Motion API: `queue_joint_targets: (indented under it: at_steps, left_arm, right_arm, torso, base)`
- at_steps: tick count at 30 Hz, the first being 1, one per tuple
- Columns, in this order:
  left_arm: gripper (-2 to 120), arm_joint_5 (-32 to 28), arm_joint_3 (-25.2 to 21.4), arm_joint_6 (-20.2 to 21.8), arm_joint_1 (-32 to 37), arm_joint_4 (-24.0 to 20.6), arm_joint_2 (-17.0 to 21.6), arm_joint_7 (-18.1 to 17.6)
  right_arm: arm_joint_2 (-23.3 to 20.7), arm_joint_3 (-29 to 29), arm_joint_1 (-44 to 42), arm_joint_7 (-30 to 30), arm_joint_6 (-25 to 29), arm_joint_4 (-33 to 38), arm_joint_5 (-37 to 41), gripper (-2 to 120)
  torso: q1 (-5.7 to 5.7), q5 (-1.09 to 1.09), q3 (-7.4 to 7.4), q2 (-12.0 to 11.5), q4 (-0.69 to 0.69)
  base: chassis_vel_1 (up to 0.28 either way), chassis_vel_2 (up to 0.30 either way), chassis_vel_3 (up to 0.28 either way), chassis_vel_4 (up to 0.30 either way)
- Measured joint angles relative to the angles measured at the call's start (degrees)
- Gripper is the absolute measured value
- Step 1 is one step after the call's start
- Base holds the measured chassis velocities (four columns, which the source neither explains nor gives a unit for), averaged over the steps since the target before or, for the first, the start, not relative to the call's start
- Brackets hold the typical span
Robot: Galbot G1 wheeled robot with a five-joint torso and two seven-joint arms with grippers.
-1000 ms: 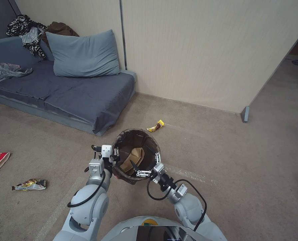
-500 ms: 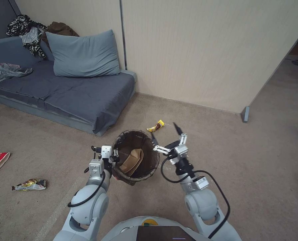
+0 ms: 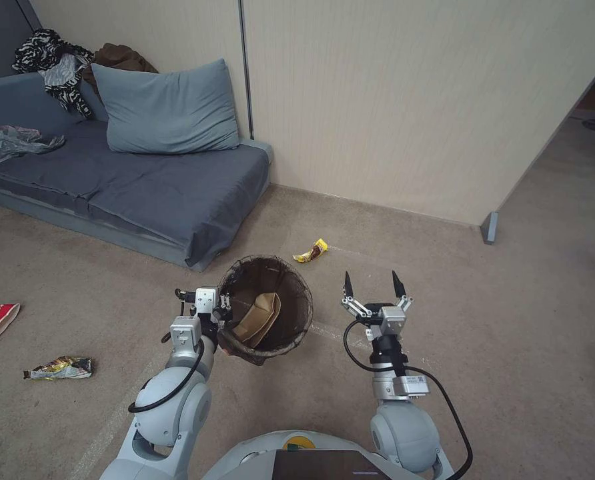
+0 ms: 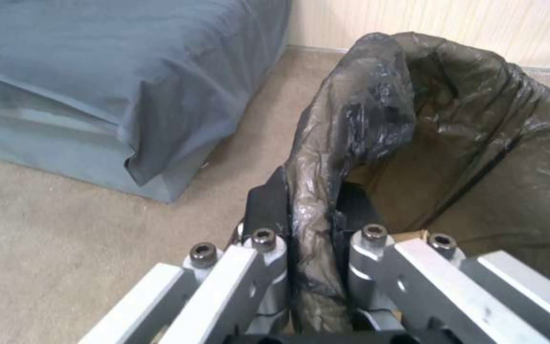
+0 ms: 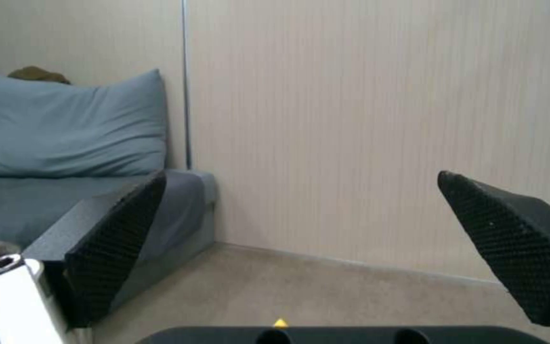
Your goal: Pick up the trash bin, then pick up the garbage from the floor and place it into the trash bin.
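One trash bin (image 3: 265, 310) tilted, mouth toward me, my left gripper (image 3: 219, 319) pinching its lined rim, tan tray (image 3: 256, 317) half hidden inside, my right gripper (image 3: 372, 285) spread wide, empty

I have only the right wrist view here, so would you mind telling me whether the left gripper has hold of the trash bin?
Observer: Yes. The left gripper is shut on the trash bin, pinching the bag-lined rim on the side nearer the sofa.
Operator: Thank you. Is anything inside it?
Observer: A tan paper tray lies in it.
Operator: Where is my right gripper relative to it?
Observer: The right gripper is open beside the bin, apart from it, holding nothing.
Operator: What garbage lies closest?
Observer: A yellow wrapper lies on the floor just beyond the bin, toward the wall.
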Motion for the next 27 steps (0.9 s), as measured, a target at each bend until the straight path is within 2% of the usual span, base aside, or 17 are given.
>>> queue_joint_targets:
  at_steps: [8, 27]
  left_arm:
    - [7, -0.3, -0.2, 0.0, -0.1, -0.3, 0.0, 0.0]
    - [7, -0.3, -0.2, 0.0, 0.1, -0.5, -0.1, 0.0]
  right_arm:
    - [0.5, 1.2, -0.4, -0.9, 3.1, -2.5, -1.0, 100]
    - [0.8, 1.3, 0.3, -1.5, 3.1, -3.1, -0.7, 100]
  torso:
    - [0.0, 0.0, 0.0, 0.0, 0.0]
    - [0.0, 0.0, 0.0, 0.0, 0.0]
  base:
    - [0.0, 0.0, 0.0, 0.0]
    - [0.0, 0.0, 0.0, 0.0]
